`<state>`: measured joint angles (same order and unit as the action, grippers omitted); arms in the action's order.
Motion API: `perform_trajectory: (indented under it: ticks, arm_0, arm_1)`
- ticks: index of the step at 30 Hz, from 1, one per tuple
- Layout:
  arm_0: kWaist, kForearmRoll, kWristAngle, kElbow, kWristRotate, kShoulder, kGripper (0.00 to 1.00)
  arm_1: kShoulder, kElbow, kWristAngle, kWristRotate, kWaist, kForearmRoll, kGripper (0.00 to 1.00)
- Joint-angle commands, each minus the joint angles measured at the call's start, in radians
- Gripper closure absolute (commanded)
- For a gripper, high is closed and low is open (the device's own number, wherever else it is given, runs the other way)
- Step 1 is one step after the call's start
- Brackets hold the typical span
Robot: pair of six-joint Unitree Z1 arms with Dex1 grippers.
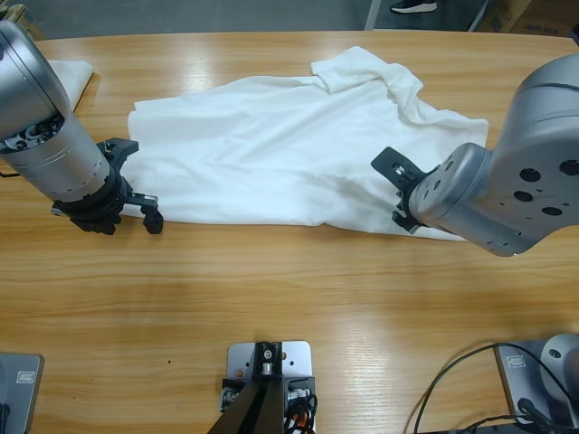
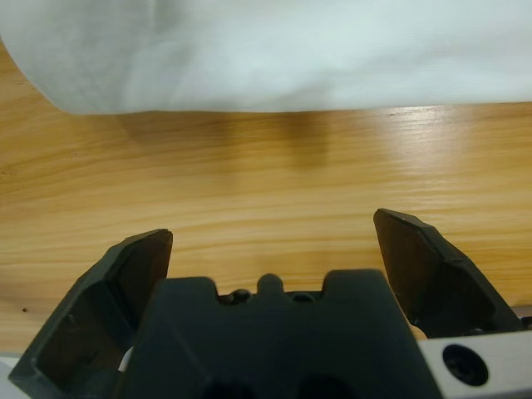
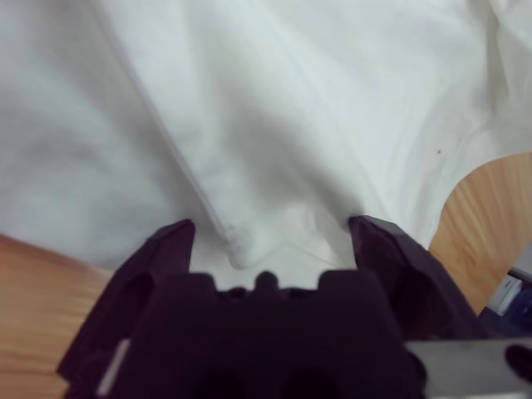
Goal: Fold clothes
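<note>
The clothes are one large white T-shirt (image 1: pixel 280 149) lying spread and rumpled across the middle of the wooden table (image 1: pixel 298 298), with a sleeve folded over at the far side (image 1: pixel 357 68). My left gripper (image 1: pixel 140 185) sits low at the shirt's left near corner. It is open, with only bare wood between its jaws (image 2: pixel 273 233) and the shirt's edge (image 2: pixel 274 58) just ahead. My right gripper (image 1: pixel 391 188) rests on the shirt's right near part. It is open, and a ridge of white fabric (image 3: pixel 237 241) lies between its jaws (image 3: pixel 270 229).
A second white cloth (image 1: pixel 74 70) lies at the far left corner, partly hidden behind the left arm. Black cables (image 1: pixel 461 380) trail at the near right. A broad strip of bare wood runs along the near side of the table.
</note>
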<state>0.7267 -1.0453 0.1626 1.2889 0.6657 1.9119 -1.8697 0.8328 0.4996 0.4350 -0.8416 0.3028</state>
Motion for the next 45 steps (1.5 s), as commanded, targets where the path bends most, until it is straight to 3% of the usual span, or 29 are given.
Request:
perform_trajectory:
  ticks: [1,4,7,15,20,27,41,42,43,45]
  arm_0:
    - [0.007,-0.012,-0.012,-0.023,0.011,0.036,0.041]
    - [0.007,-0.012,-0.012,-0.022,0.012,0.038,0.041]
    - [0.007,-0.012,-0.012,-0.026,0.012,0.038,0.041]
    - [0.009,-0.012,-0.013,-0.026,0.015,0.050,0.041]
    - [0.019,-0.011,-0.012,-0.026,0.026,0.062,0.041]
    - [0.030,-0.012,-0.012,-0.035,0.035,0.061,0.041]
    - [0.030,-0.012,-0.012,-0.037,0.030,0.066,0.041]
    - [0.030,-0.012,-0.012,-0.034,0.029,0.066,0.041]
    - [0.030,-0.012,-0.012,-0.033,0.028,0.066,0.041]
    - [0.030,-0.012,-0.012,-0.033,0.028,0.068,0.041]
  arm_1:
    - [-0.031,-0.011,0.023,-0.042,0.045,-0.014,0.731]
    - [-0.037,-0.011,0.021,-0.046,0.046,-0.014,0.740]
    - [-0.040,-0.011,0.019,-0.068,0.045,-0.023,1.000]
    - [0.024,0.019,-0.002,-0.087,0.046,-0.007,1.000]
    - [0.076,0.190,-0.031,-0.084,0.002,0.162,1.000]
    - [-0.037,0.309,-0.155,0.008,-0.038,0.260,1.000]
    - [-0.128,0.327,-0.212,0.021,-0.057,0.274,1.000]
    - [-0.104,0.324,-0.194,0.021,-0.057,0.284,0.624]
    - [-0.066,0.326,-0.176,0.021,-0.057,0.303,0.057]
    - [0.019,0.349,-0.199,0.022,-0.057,0.341,0.000]
